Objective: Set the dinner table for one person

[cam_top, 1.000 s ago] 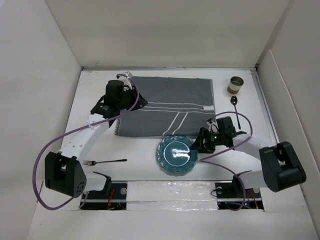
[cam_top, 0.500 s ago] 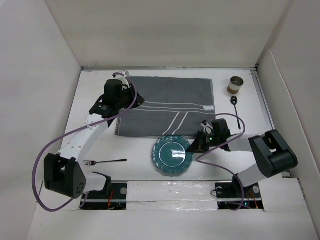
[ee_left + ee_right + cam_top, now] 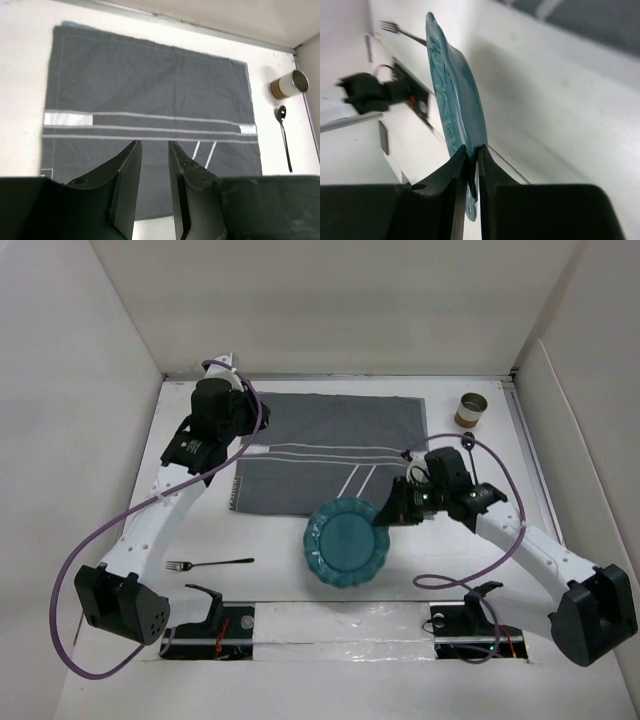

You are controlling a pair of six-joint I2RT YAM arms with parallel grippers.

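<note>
Tabletop — plate, right end effector

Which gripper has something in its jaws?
The right gripper, shut on the rim of the scalloped teal plate; the left gripper is open and empty by the grey striped cloth mat.

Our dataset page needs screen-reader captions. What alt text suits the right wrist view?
The right tool is clamped on the rim of a teal plate, seen edge-on over the dinner table. A fork lies beyond, near the top left.
</note>
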